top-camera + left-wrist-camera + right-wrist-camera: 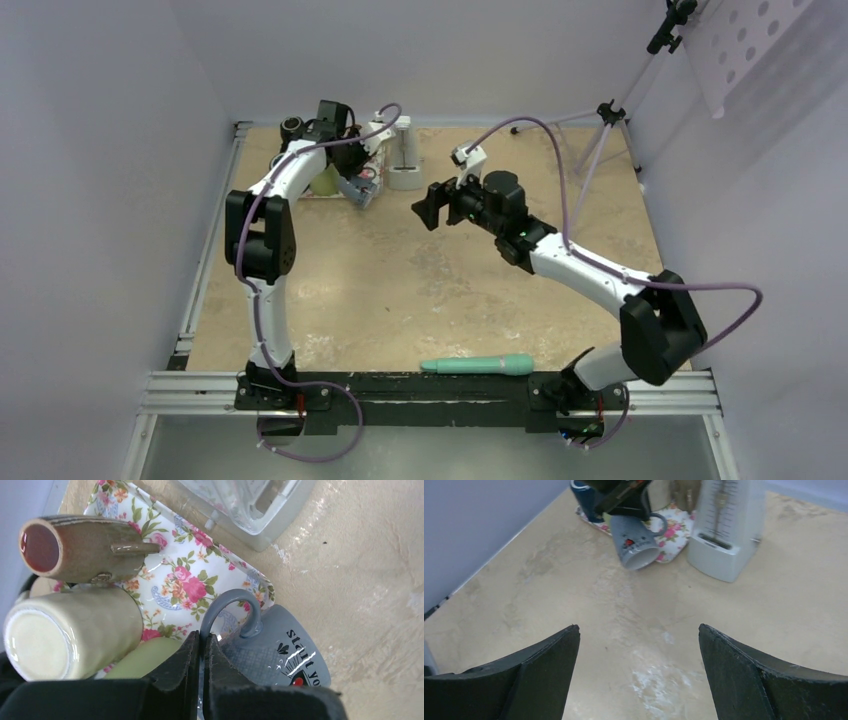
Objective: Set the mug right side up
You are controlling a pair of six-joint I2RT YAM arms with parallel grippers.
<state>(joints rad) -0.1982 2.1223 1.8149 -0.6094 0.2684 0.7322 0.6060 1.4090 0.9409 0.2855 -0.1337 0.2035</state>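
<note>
The grey mug [295, 655] with black lettering is tilted at the near edge of the floral tray [175, 575], its mouth pointing down and out over the table. My left gripper [204, 636] is shut on the mug's curved handle [235, 600]. In the top view the mug [362, 190] hangs under the left gripper [352, 170] at the back left. The right wrist view shows the mug [636, 547] ahead with its rim lowest. My right gripper [425, 210] is open and empty, hovering to the right of the mug; its jaws [638, 627] stand wide apart over bare table.
On the tray lie a brown ceramic cup [85, 547], a cream cup [75, 635] and a pale green object [145, 657]. A white metronome [404, 155] stands just right of the tray. A teal tool [478, 366] lies near the front edge. A tripod [610, 120] stands back right.
</note>
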